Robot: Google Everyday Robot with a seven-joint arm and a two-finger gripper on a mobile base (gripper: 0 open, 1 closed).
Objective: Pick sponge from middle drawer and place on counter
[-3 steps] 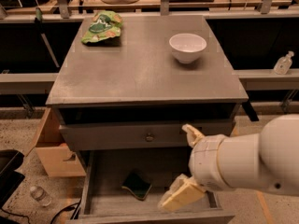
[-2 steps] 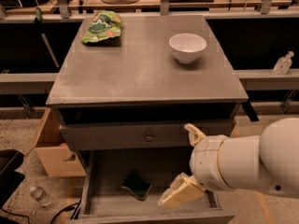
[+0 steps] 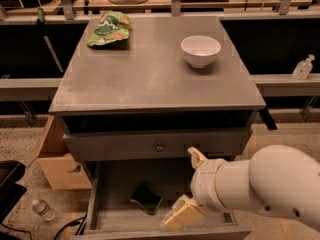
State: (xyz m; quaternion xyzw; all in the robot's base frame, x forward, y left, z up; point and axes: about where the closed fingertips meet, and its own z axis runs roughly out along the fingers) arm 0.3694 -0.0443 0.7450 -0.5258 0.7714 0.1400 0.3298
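We see the sponge [image 3: 146, 198] lying on the floor of the drawer [image 3: 114, 215], just beside our gripper [image 3: 182, 188], whose fingers [image 3: 183, 214] are spread wide, grasping nothing.

Warm dim light; the gripper [image 3: 186, 189] hangs over the shadowed middle drawer [image 3: 116, 217].

1 sponge [image 3: 146, 198], 1 drawer [image 3: 117, 216] w/ 1 hand [image 3: 180, 188] over it, 1 bowl [image 3: 200, 50], 1 snack bag [image 3: 109, 30].
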